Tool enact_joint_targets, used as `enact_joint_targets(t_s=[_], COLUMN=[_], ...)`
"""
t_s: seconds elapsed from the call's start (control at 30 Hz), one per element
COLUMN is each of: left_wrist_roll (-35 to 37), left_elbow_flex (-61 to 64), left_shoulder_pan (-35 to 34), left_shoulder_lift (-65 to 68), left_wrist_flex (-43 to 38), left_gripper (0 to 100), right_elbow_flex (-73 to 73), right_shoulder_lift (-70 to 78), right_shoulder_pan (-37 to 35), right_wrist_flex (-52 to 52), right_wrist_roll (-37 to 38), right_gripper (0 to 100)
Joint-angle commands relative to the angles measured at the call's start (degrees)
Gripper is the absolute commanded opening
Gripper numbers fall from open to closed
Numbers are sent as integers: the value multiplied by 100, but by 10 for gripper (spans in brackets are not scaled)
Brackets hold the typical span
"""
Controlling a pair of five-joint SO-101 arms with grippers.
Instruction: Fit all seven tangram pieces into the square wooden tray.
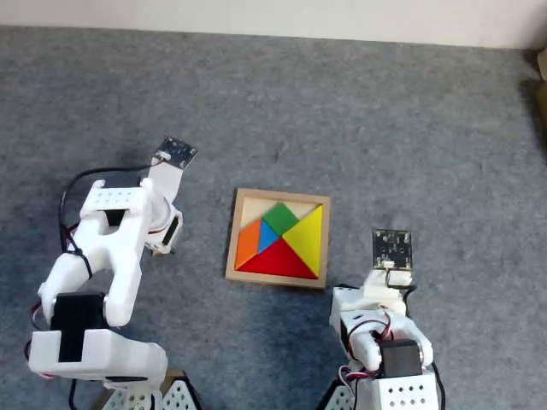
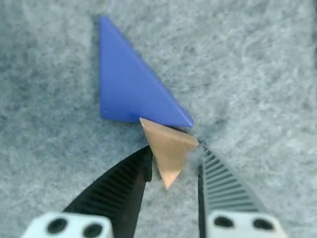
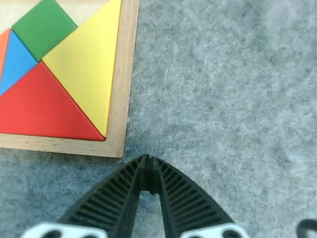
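Pinched between narrowly parted fingers of the left gripper [image 2: 174,148]: tan triangle [image 2: 168,146], one corner touching a blue triangle [image 2: 129,89] flat on grey carpet [image 2: 257,74]. From above, that spot covered by the left arm [image 1: 111,248], just beside the wooden tray [image 1: 232,243]. Lying in the tray: orange piece [image 1: 248,242], green piece [image 1: 279,218], red piece [image 1: 278,260], yellow piece [image 1: 306,239]. Right gripper [image 3: 148,159] closed on nothing, near the tray's corner.
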Motion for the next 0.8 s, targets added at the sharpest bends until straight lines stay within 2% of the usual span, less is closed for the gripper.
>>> enact_joint_targets(t_s=[0.0,0.3,0.43,0.53,0.63,0.77], left_wrist_roll=[-18,-308,-53,167,448,484], left_elbow_flex=[-171,-400,-400,-286,-189,-92], left_shoulder_pan=[110,330,330,303,101,-57], left_shoulder_lift=[-215,-1095,-1147,-1138,-1130,-813], left_wrist_flex=[360,1134,1125,1116,782,378], left_gripper=[150,150,161,220,245,245], right_elbow_flex=[620,620,620,620,620,620], right_shoulder_lift=[-110,-110,-110,-110,-110,-110], right_shoulder_pan=[40,40,40,40,40,40], right_wrist_flex=[31,31,31,31,31,31], right_wrist_roll=[-44,-44,-44,-44,-44,-44], right_gripper=[5,5,5,5,5,5])
